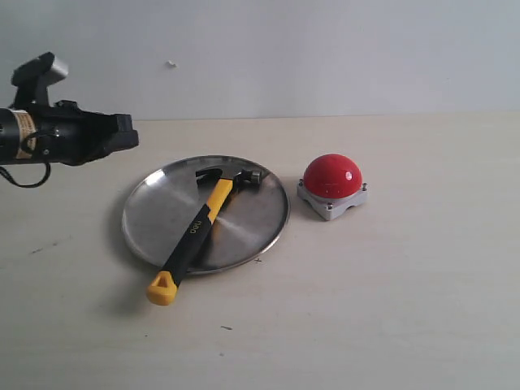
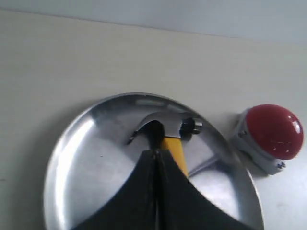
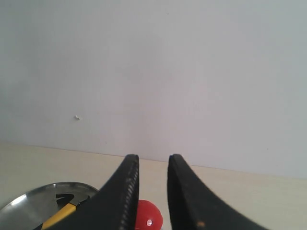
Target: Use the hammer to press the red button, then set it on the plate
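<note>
Yellow-and-black hammer (image 1: 199, 223) lies across silver plate (image 1: 154, 215); left fingers (image 2: 134, 201) clenched empty, right fingers (image 3: 125, 191) parted.

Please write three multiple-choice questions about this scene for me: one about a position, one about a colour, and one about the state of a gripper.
1. Relative to the plate, the red button stands:
A. on it
B. beside it, apart
C. under it

2. The looped end of the hammer is:
A. red
B. yellow
C. grey

3. The left gripper is:
A. open
B. shut on the hammer
C. shut, empty

Answers:
1 B: bare table shows between them.
2 B: the loop past the plate's rim is yellow.
3 C: its fingers meet with nothing between them, and the hammer lies on the plate.
</note>
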`<state>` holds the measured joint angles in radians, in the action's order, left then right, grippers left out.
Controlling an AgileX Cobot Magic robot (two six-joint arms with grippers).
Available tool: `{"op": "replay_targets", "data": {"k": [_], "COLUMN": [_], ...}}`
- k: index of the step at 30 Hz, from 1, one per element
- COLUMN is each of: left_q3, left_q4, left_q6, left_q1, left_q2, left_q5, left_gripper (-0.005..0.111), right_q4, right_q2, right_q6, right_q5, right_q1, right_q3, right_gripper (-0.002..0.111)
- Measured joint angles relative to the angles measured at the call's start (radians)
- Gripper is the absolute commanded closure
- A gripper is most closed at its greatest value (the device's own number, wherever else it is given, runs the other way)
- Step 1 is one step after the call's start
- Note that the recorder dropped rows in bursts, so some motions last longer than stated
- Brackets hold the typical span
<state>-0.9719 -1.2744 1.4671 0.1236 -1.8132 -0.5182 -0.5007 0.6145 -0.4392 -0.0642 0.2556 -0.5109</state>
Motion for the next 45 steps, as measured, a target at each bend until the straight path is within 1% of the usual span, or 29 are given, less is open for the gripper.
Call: {"op": "replay_targets", "data": {"k": [3,6,8,13,17,20,24,28,31,37,40,45], "left_q3": [0.082,0.167,0.232,0.390,0.496,0.564,0.653,0.736,0.791,0.881,0.905,0.910], "left_q4": [0.043,0.135,0.231,0.530,0.738,0.871,0.988,1.141,1.186,1.204,1.204,1.204], "left_q6": [-0.072,-0.185,-0.293,-0.589,-0.817,-0.938,-1.051,-1.215,-1.269,-1.292,-1.298,-1.300], "left_q1": [0.000,0.000,0.000,0.000,0.000,0.000,0.000,0.000,0.000,0.000,0.000,0.000], "left_q2": [0.118,0.249,0.339,0.539,0.697,0.800,0.931,1.071,1.172,1.397,1.513,1.690], "left_q5": [0.052,0.067,0.074,0.084,0.098,0.101,0.110,0.125,0.127,0.156,0.213,0.330], "left_gripper": [0.107,0.107,0.107,0.107,0.107,0.107,0.107,0.107,0.107,0.107,0.107,0.107], "right_q4": [0.000,0.000,0.000,0.000,0.000,0.000,0.000,0.000,0.000,0.000,0.000,0.000], "right_q2": [0.000,0.000,0.000,0.000,0.000,0.000,0.000,0.000,0.000,0.000,0.000,0.000], "right_q6": [0.000,0.000,0.000,0.000,0.000,0.000,0.000,0.000,0.000,0.000,0.000,0.000], "right_q5": [0.000,0.000,0.000,0.000,0.000,0.000,0.000,0.000,0.000,0.000,0.000,0.000], "right_q1": [0.000,0.000,0.000,0.000,0.000,0.000,0.000,0.000,0.000,0.000,0.000,0.000], "right_q3": [0.000,0.000,0.000,0.000,0.000,0.000,0.000,0.000,0.000,0.000,0.000,0.000], "right_gripper": [0.087,0.087,0.087,0.087,0.087,0.087,0.087,0.087,0.087,0.087,0.087,0.087]}}
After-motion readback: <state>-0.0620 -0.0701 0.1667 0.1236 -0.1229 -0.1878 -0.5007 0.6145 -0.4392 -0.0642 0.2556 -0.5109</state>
